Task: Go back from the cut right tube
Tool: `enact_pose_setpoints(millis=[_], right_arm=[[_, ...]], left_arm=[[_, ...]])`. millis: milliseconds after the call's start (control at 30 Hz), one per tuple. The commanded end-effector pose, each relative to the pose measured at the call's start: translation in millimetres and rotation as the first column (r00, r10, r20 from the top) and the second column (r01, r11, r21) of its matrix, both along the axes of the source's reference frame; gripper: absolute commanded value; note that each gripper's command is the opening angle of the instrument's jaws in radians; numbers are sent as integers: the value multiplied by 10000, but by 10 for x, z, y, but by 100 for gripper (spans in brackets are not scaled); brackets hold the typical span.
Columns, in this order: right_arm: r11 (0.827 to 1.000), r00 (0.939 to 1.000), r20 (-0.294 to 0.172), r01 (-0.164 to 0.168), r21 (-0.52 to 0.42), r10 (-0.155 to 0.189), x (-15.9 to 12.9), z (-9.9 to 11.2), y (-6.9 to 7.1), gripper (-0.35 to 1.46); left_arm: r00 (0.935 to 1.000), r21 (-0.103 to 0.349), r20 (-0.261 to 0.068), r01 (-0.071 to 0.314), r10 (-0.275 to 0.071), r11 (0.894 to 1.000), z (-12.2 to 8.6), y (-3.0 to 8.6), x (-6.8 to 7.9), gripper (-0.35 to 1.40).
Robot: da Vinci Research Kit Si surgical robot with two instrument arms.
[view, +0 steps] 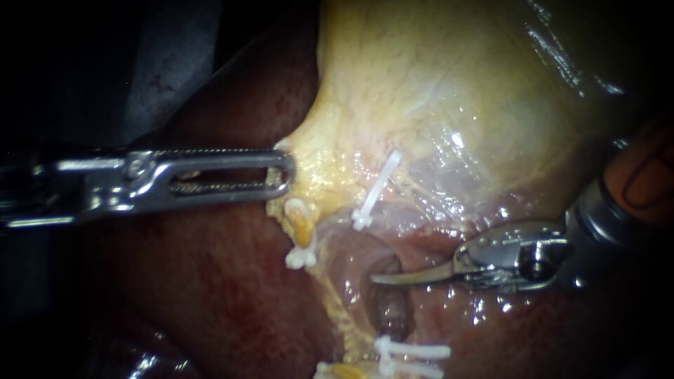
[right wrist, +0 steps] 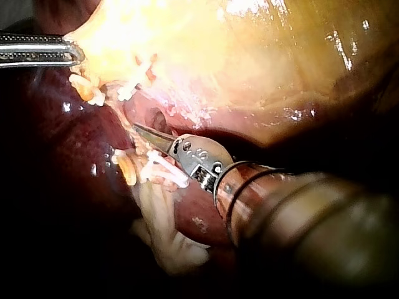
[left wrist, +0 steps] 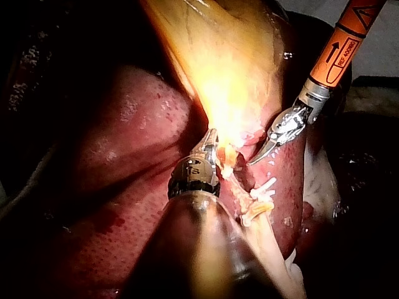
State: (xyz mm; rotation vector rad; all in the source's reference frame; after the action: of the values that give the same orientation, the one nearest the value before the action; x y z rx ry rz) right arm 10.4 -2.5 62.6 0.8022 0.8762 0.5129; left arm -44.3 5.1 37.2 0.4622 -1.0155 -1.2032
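Note:
My right instrument [view: 375, 279] comes in from the right with curved blades lying together, their tip just above the dark open stump of the cut right tube [view: 393, 316]. White clips [view: 411, 351] sit below that stump, and one white clip [view: 375, 189] sits above the gap on the gallbladder side. My left instrument [view: 284, 168] holds the lower edge of the pale yellow gallbladder [view: 456, 84] between its long toothed jaws. In the right wrist view the blades [right wrist: 137, 128] lie beside the clipped tube ends. The left wrist view shows the left jaws [left wrist: 212, 140] on the yellow tissue.
The dark red liver [view: 210, 281] lies under and left of the tubes. A cut left tube stump [view: 302, 224] with a white clip [view: 300, 256] hangs just below the left jaws. Another clipped stump [view: 337, 368] shows at the lower edge.

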Motion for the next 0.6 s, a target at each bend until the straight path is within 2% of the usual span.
enact_pose_setpoints(millis=[33, 333, 433, 600], right_arm=[[10000, 10000, -6, 9, 3, -9, 0, -1, 0, -35], [10000, 9999, -113, -46, 28, 46, 1, -1, 3, -35], [9999, 9997, -211, -110, 39, 111, 1, -1, 3, -8], [9999, 9997, -210, -112, 39, 113, 1, -1, 3, 14]], left_arm=[[10000, -1, -1, 1, -1, 10000, 0, 0, 0, -35], [10000, -1, -1, 1, -1, 10000, 0, 0, 0, -35], [10000, -1, -1, 1, -1, 10000, 0, 0, 0, -35], [10000, -1, -1, 1, -1, 10000, 0, 0, 0, -35]])
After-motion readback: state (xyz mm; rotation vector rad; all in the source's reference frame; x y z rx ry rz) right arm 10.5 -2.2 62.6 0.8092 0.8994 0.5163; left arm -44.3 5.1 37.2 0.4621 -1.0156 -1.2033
